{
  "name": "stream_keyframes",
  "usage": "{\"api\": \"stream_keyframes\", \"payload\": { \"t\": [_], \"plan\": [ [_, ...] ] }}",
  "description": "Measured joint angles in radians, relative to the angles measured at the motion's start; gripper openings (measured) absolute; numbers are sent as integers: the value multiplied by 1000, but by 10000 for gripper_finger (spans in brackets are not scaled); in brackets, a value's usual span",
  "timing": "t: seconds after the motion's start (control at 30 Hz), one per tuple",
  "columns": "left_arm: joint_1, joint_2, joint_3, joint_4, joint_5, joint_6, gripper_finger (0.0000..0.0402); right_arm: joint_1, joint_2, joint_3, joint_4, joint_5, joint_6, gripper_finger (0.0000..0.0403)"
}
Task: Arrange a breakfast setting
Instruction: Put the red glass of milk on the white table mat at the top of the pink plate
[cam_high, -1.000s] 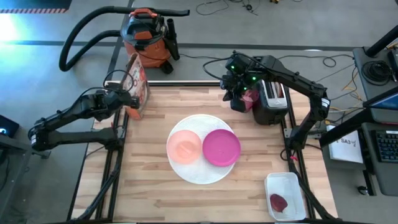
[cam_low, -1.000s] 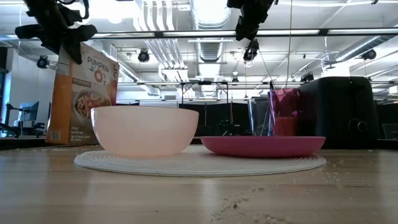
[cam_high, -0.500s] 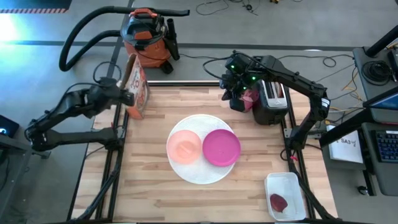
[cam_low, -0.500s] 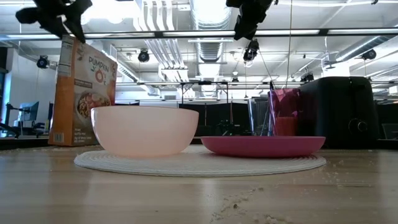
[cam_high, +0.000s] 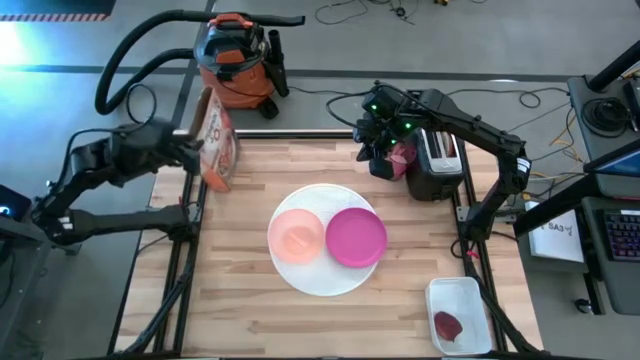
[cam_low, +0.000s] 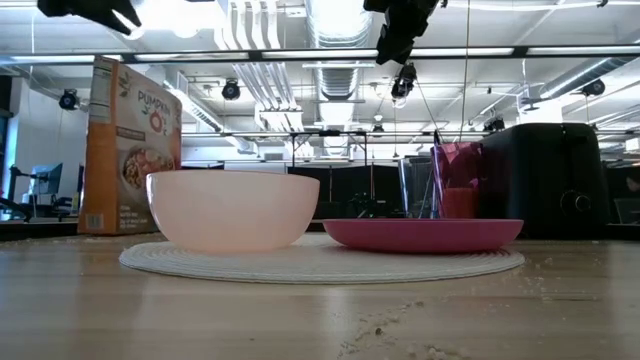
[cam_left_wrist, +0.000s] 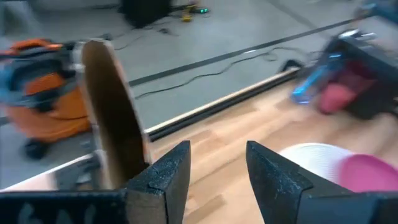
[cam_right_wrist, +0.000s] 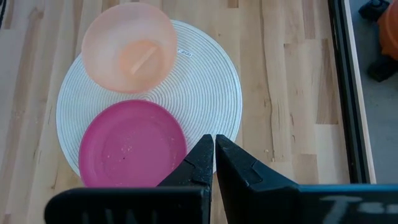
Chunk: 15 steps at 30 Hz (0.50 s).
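A large white round placemat (cam_high: 325, 275) lies mid-table and carries a pale pink bowl (cam_high: 296, 236) and a smaller magenta plate (cam_high: 355, 237). In the low view a translucent pink cup (cam_low: 455, 180) and a clear glass (cam_low: 415, 187) stand at the far right beside the toaster. A cereal box (cam_high: 218, 140) stands on its base at the table's far left. My left gripper (cam_left_wrist: 217, 162) is open just left of the box's top, apart from it, and shows high in the low view (cam_low: 120, 15). My right gripper (cam_right_wrist: 214, 149) hangs shut above the cup area (cam_high: 372, 165).
A black toaster (cam_high: 438, 155) stands at the far right. An orange-and-black shop vacuum (cam_high: 235, 60) sits beyond the far edge. A clear container (cam_high: 458, 318) with a dark red thing in it lies at the near right corner. Bare wood spreads over the near left.
My left gripper has let go of the cereal box's top, risen and drawn back toward the table's left edge. The box, which leaned a second ago, now stands nearly upright on its base. My right arm has kept still.
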Motion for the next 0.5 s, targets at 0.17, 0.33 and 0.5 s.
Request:
{"api": "stream_keyframes", "payload": {
  "t": [0.17,0.33,0.5],
  "plan": [
    [-8,-37,-117,208,159,36,122,0,0,0,0,0,0,9],
    [-9,-46,-228,418,286,69,112,0,0,0,0,0,0,9],
    [-17,-39,-275,510,350,116,109,0,0,0,20,0,-37,9]
  ]
}}
